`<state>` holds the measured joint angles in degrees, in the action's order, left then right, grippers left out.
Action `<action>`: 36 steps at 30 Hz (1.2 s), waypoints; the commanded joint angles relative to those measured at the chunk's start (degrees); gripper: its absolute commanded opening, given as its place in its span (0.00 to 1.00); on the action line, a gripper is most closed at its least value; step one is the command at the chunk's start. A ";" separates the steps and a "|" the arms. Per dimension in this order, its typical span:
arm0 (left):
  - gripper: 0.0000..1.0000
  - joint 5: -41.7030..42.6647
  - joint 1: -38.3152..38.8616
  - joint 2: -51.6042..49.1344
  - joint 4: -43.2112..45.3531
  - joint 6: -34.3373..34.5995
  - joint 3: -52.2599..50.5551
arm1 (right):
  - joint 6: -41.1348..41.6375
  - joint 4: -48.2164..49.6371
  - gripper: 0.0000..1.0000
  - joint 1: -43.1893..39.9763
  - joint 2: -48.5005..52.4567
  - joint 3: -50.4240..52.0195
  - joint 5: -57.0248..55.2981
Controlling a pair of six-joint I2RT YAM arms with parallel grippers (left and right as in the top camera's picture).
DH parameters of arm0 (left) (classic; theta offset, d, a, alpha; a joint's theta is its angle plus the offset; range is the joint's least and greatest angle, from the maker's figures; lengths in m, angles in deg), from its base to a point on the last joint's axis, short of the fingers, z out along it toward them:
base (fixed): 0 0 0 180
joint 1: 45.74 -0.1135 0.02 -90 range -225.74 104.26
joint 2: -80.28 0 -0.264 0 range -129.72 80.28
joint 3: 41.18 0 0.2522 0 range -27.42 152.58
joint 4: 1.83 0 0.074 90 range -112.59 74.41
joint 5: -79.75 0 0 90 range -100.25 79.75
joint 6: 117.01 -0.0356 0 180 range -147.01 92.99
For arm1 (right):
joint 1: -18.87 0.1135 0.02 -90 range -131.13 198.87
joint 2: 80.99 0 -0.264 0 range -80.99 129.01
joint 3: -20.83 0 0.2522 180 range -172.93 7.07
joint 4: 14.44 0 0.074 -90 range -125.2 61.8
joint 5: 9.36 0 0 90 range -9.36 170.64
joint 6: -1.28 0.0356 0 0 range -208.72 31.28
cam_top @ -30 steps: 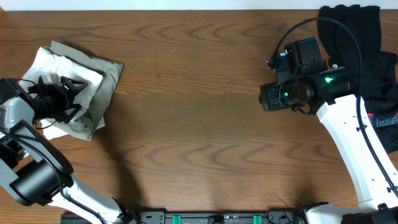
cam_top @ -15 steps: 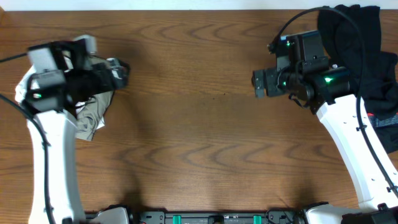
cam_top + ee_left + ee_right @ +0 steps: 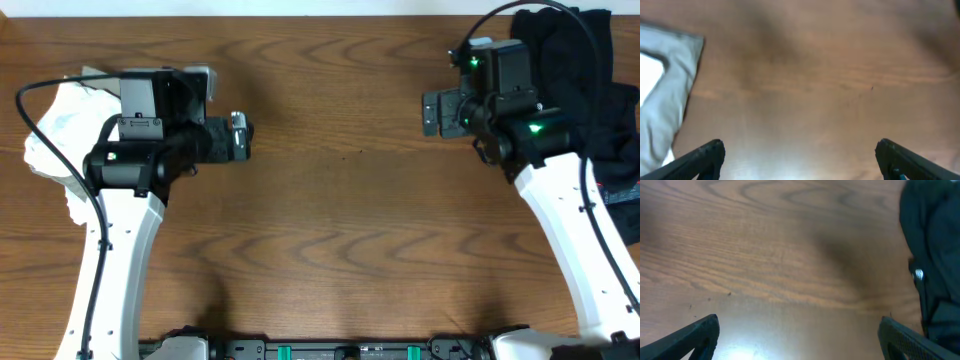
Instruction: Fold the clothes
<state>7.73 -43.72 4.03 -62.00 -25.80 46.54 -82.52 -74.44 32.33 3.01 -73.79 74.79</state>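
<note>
- Brown wood table (image 3: 330,250) in the overhead view, with its middle bare. The white T-shirt (image 3: 52,118) lies at the far left edge as a compact bundle, and the left arm (image 3: 130,165) partly covers it.
- Overhead: the left gripper (image 3: 240,137) hangs over bare wood just right of the shirt, not touching it. The right gripper (image 3: 430,113) is over bare wood near the dark clothes (image 3: 590,70), which are heaped in the top right corner.
- Left wrist view: the left gripper (image 3: 800,157) has its jaws spread wide with only table between them. A straight edge and corner of a grey cloth under the white T-shirt (image 3: 667,95) show at the left, lying flat on the wood.
- Right wrist view: the right gripper (image 3: 800,335) also has its jaws spread wide and holds nothing. The dark clothes (image 3: 935,245) sit at the right edge, apart from the fingers.
- Progress, as a guess: the white shirt looks folded and parked. The dark heap looks crumpled, so it is probably next, and the task is likely partway at best.
- Hard to make out: no print or lettering is visible on the shirt, and its fold quality under the arm is unclear. The dark heap is cut off by the frame, so I can't count the garments. A small shiny bit (image 3: 918,274) on it can't be identified.
</note>
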 commanded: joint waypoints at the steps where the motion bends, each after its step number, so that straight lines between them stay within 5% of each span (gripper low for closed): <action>1: 0.98 -0.72 -0.22 3.78 -2.86 -1.84 0.39 | 4.07 -2.29 0.99 -2.21 -6.60 0.04 0.52; 8: 0.98 -0.74 -0.17 19.41 -3.43 -4.70 -5.81 | 4.02 -6.21 0.99 0.09 -21.99 5.27 0.50; 19: 0.98 -0.70 -0.17 41.59 -3.06 -4.61 -22.23 | 4.72 0.11 0.99 4.72 -53.75 34.95 0.61; 36: 0.98 -0.70 -0.17 41.62 -4.59 -4.61 -22.36 | 4.68 -16.41 0.99 4.72 -57.11 45.83 0.96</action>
<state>7.36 -43.79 45.40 -66.57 -29.86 24.33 -78.61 -90.85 36.48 -53.88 -28.24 75.71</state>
